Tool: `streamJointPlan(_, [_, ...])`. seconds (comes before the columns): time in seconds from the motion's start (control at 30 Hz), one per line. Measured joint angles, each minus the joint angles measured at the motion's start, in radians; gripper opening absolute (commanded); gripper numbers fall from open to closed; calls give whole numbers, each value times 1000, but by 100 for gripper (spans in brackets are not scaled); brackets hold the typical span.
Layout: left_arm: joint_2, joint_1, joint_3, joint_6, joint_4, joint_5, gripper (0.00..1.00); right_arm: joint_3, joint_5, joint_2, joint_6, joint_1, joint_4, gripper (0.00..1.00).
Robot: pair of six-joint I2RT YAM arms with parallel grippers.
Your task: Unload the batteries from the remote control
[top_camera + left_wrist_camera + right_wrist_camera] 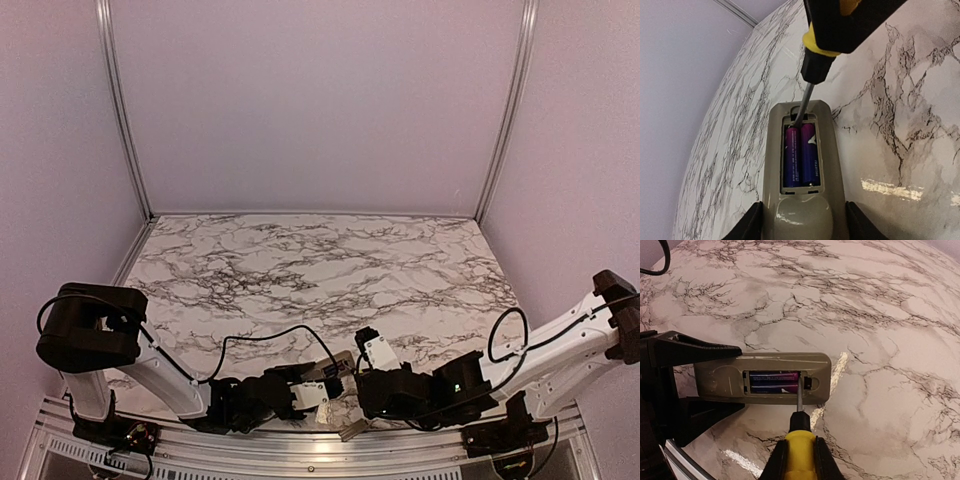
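Clenching the left claw [802,212] across the width of the remote control [771,160], at the end nearest that wrist, keeping the grey-beige back facing up. Noting the battery recess [808,383] uncovered and holding both batteries [800,155]: lying side by side, touching, long axes running along the remote and pointing away from the left claw. Finding nothing else in the recess. Grasping the yellow-handled screwdriver [800,445] in the right claw [800,462], angling its shaft down into the recess end farthest from the left claw, tip at or just beside the battery ends; failing to resolve actual contact. Judging the right arm nearer to that far end, so expecting a levering move from there. Failing to separate resting on from hovering over the marble counter [880,315].
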Motion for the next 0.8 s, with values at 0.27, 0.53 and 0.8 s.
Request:
streamJointPlan(0.27, [0,0,0,-3,-5,4,0,-5,1,2,-4,0,11,0])
streamJointPlan(0.53, [0,-1,2,-7,-5,24,0,-94,-27,-63,-24,0,103,0])
streamJointPlan(0.8, [0,-1,2,-14,-11,32,0,-154,-53,-87,-53,-5,194,0])
